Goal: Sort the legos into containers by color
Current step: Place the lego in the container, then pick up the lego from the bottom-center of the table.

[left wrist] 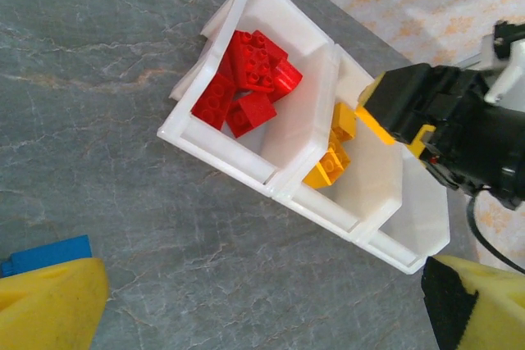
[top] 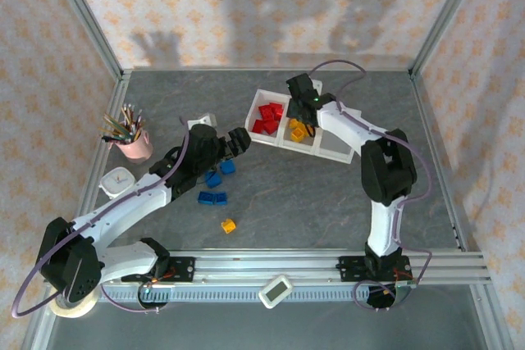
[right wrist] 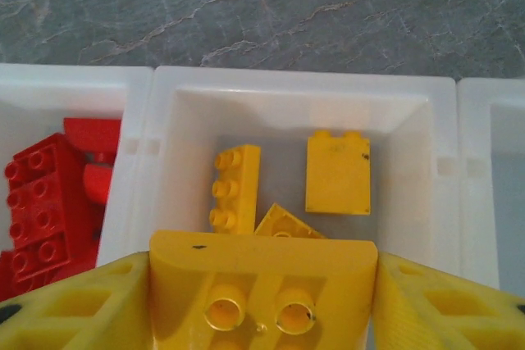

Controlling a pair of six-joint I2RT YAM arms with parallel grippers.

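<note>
The white three-compartment tray (top: 328,153) (left wrist: 246,171) (right wrist: 287,88) lies at the back middle of the table. Red legos (top: 268,116) (left wrist: 246,79) (right wrist: 45,202) fill its left compartment, and yellow legos (top: 297,131) (left wrist: 330,161) (right wrist: 336,171) lie in the middle one. My right gripper (top: 302,104) (left wrist: 373,116) (right wrist: 262,313) hangs over the middle compartment, shut on a yellow lego (right wrist: 262,260). My left gripper (top: 239,140) (left wrist: 262,317) is open over bare table to the left of the tray. Blue legos (top: 213,197) (left wrist: 45,253) and one yellow lego (top: 228,225) lie loose near the left arm.
A pink cup of pencils (top: 135,147) and a white timer (top: 117,179) stand at the left. A small white object (top: 203,122) lies left of the tray. The tray's right compartment (top: 335,143) holds nothing. Papered walls with metal posts enclose the table.
</note>
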